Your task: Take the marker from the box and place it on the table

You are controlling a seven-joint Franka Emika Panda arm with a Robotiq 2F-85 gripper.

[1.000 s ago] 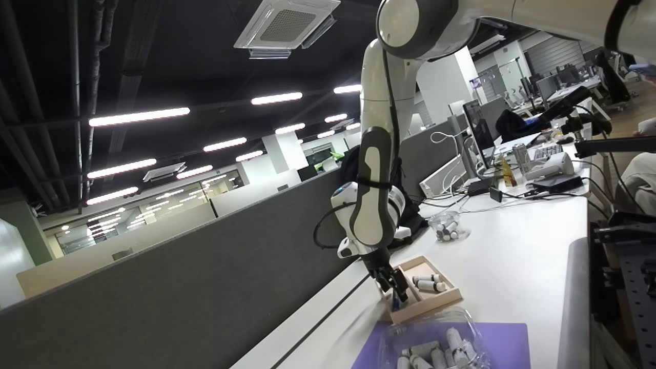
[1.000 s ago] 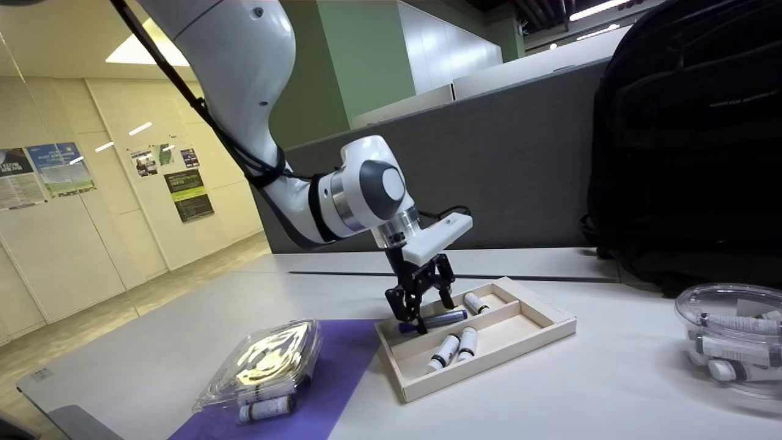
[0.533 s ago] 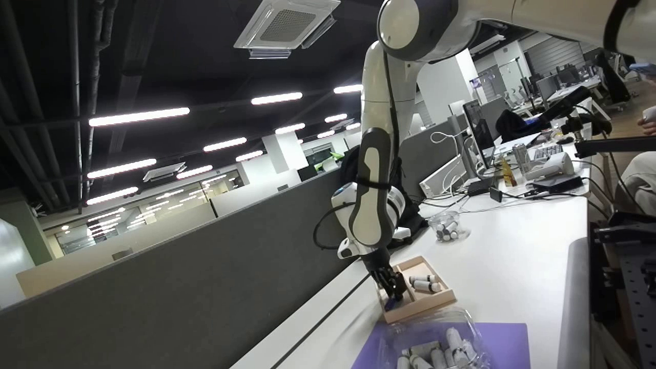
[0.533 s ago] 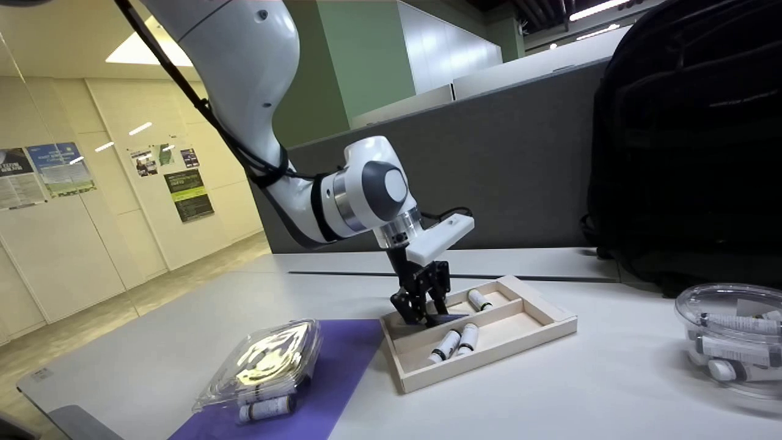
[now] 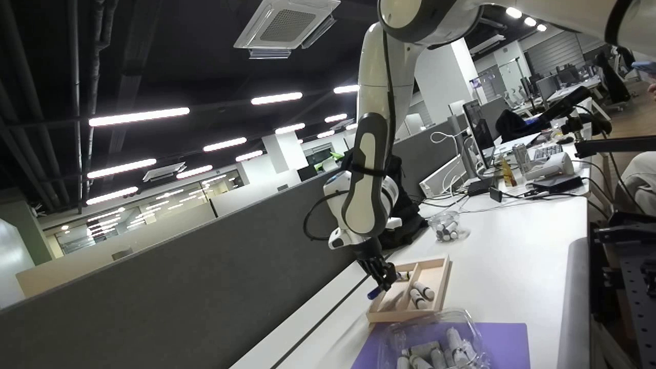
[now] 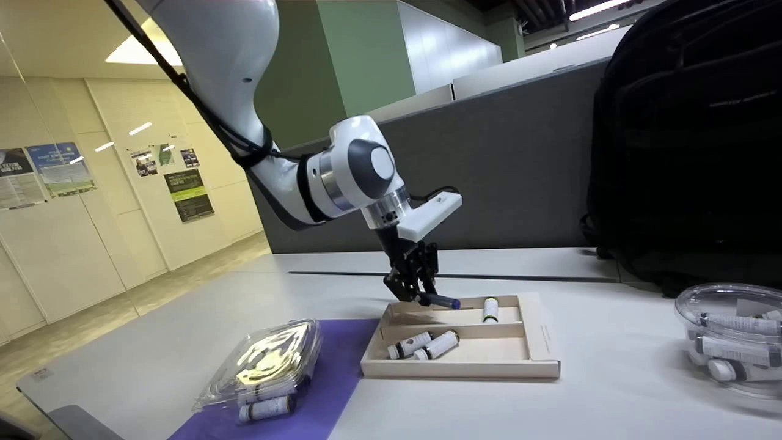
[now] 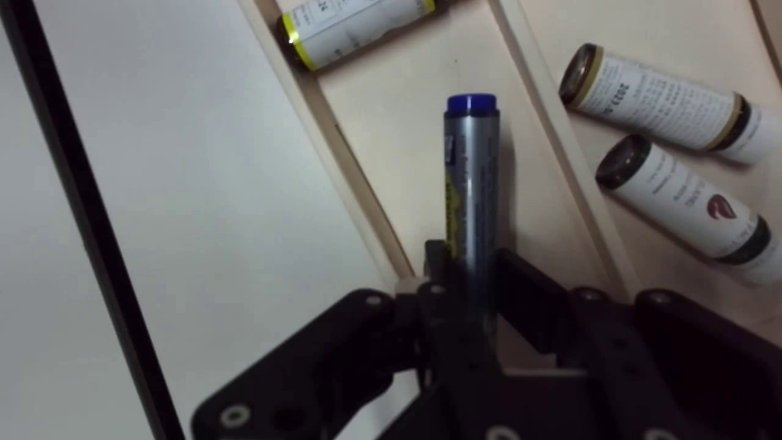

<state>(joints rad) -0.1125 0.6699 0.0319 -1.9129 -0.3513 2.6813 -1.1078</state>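
The end effector [image 7: 471, 263] is grasping the blue-ended marker [image 7: 473, 159], with its fingers [image 7: 531, 299] pressing the barrel from both sides. The marker seems to hang above the compartment of the pale wooden box [image 6: 458, 370] that contains a single labelled vial [image 6: 490, 310]; it is not yet on the tabletop [image 6: 617, 360]. The height over the rim is difficult to judge. If the arm [image 6: 293, 195] goes sideways too low, the marker may hit this rim, and then it can turn between the fingers, or the box, which is probably light, can be pushed along. The barrel looks smooth and round, and a long part sticks out, so a weak grip could let it tilt and drop down beside the vial. At the placing, a release from too high would probably make it roll, perhaps toward the dark seam [image 7: 79, 183] or onto the purple mat [image 6: 348, 366].
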